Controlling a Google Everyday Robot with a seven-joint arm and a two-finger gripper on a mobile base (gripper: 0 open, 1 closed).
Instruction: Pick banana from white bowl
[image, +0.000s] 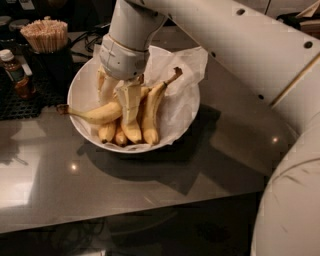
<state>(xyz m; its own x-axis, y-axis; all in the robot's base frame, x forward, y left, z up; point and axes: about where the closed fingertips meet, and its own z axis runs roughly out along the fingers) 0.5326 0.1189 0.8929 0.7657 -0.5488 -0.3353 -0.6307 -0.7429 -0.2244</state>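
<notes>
The white bowl (80, 95), lined with crinkled white paper, stands on the grey counter and holds several bananas. The banana (97, 114) is the long curved one lying across the pile. Its thin stem points left, with its dark tip over the bowl's left rim. My gripper (119, 97) reaches down into the bowl from above. Its pale fingers (131, 102) are apart and straddle the right end of the banana among the shorter bananas (150, 112). The banana rests on the pile. The wrist hides the back of the bowl.
A dark cup of wooden sticks (45, 37) and a brown sauce bottle (15, 72) stand on a black mat (25, 102) left of the bowl. My large white arm fills the right side. The counter's front edge (130, 215) runs below the bowl.
</notes>
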